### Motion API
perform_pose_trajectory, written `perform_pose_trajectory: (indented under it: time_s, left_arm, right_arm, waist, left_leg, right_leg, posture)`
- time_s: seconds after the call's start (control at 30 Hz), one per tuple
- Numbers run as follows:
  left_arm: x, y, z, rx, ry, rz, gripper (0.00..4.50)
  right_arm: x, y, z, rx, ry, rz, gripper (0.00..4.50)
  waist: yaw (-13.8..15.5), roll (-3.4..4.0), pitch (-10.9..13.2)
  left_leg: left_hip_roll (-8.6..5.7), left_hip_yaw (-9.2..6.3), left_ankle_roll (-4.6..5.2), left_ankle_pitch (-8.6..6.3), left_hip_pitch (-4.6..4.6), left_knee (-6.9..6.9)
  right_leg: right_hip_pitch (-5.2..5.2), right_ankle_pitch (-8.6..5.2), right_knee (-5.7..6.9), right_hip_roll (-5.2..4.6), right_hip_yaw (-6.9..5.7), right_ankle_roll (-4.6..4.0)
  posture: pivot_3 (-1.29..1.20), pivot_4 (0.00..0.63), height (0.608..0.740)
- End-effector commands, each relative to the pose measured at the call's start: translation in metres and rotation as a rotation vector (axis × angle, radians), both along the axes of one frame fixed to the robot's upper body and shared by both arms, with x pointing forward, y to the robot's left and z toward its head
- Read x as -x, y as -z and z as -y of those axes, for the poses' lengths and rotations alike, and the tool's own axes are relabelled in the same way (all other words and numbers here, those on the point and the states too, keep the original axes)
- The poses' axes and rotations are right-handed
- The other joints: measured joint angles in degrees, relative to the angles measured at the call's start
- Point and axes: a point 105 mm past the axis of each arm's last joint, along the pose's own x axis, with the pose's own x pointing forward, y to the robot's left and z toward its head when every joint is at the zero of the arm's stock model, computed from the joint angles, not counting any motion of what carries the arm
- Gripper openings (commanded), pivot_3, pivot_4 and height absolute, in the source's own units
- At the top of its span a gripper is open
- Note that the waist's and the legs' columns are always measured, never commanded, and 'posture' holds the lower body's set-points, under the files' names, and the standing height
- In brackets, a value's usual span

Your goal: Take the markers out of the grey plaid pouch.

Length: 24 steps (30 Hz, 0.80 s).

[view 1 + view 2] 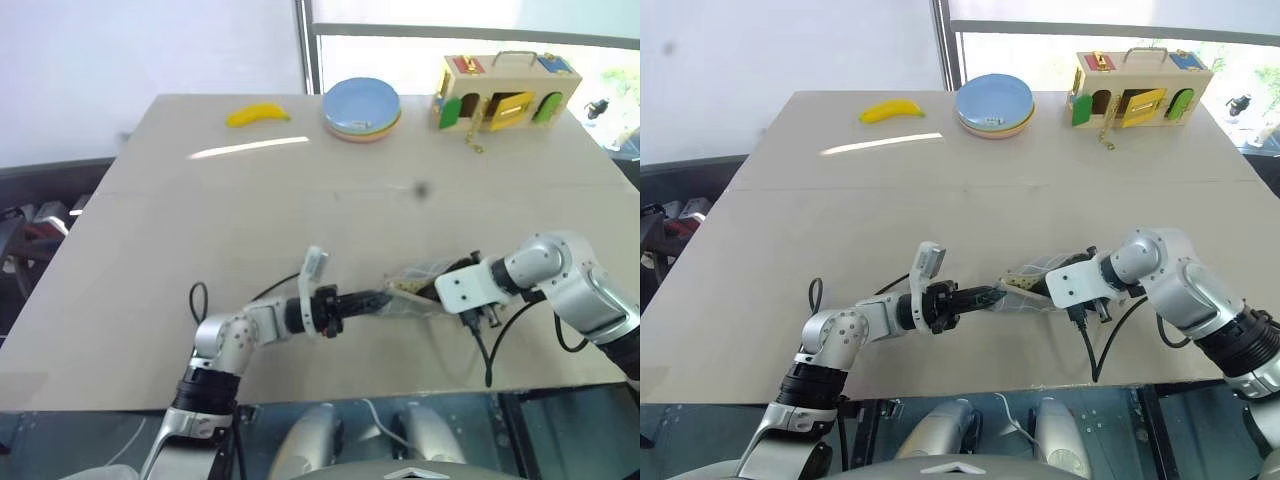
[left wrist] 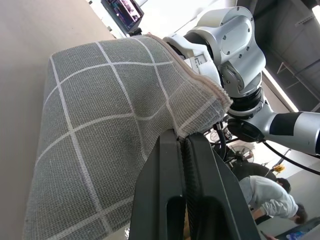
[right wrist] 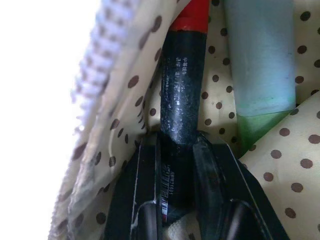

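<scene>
Left pincer (image 2: 182,145) clenched on the grey plaid pouch (image 2: 115,125) mouth edge. Right pincer (image 3: 177,145) inside the dotted lining, grasping a black-and-red marker (image 3: 182,95); teal-green marker (image 3: 260,60) alongside.

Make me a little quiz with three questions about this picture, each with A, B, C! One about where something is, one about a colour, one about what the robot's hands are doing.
1. Where is the banana?
A. in the pouch
B. at the table's far edge, beside the plates
C. on the floor

2. What colour is the top plate?
A. blue
B. black
C. purple

3. What is the right end effector doing?
A. hanging open in the air
B. closing on a black-and-red marker inside the pouch
C. holding the banana

Answers:
1 B, it lies left of the plates.
2 A, the top plate is light blue.
3 B, its fingers flank the marker against the pouch lining.
</scene>
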Motion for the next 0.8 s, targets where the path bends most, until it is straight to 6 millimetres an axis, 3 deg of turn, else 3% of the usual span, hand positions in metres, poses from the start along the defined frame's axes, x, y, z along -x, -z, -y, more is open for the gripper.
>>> perform_pose_trajectory:
  time_s: [0.03,0.17,0.43,0.8]
  left_arm:
    - [-0.001,-0.009,-0.001,0.042,-0.003,0.040,0.00]
    - [0.000,-0.010,-0.001,0.041,-0.002,0.045,0.00]
    - [0.000,-0.010,-0.006,0.017,-0.013,0.096,0.00]
    - [-0.008,-0.010,-0.012,-0.008,-0.033,0.131,0.00]
  right_arm:
    - [0.004,0.025,0.010,0.032,0.055,-0.059,0.35]
    - [0.005,0.006,0.000,-0.088,0.084,-0.052,0.35]
    - [0.012,-0.050,-0.018,-0.434,0.172,-0.056,0.35]
    - [0.035,-0.092,-0.028,-0.629,0.072,-0.005,0.35]
  waist:
    - [0.00,-0.08,-0.05]
    - [-0.01,-0.08,-0.05]
    - [0.29,0.46,0.34]
    - [0.76,0.63,0.48]
  left_leg:
    - [0.00,-0.01,0.00,0.00,0.00,0.00]
    - [0.00,-0.01,0.00,0.00,-0.01,0.00]
    - [-0.01,-0.06,0.00,0.00,-0.31,-0.13]
    - [-0.04,-0.11,0.00,0.01,-0.87,-0.12]
  right_leg:
    - [0.00,0.00,0.00,0.00,-0.01,0.00]
    - [0.00,0.00,0.00,0.00,0.00,0.00]
    - [-0.29,0.00,-0.04,-0.03,-0.02,0.00]
    - [-0.78,0.00,-0.16,-0.06,-0.08,0.00]
  posture:
    - [0.00,0.150,0.740]
    - [0.00,0.150,0.740]
    - [0.00,0.150,0.740]
    - [0.00,0.150,0.740]
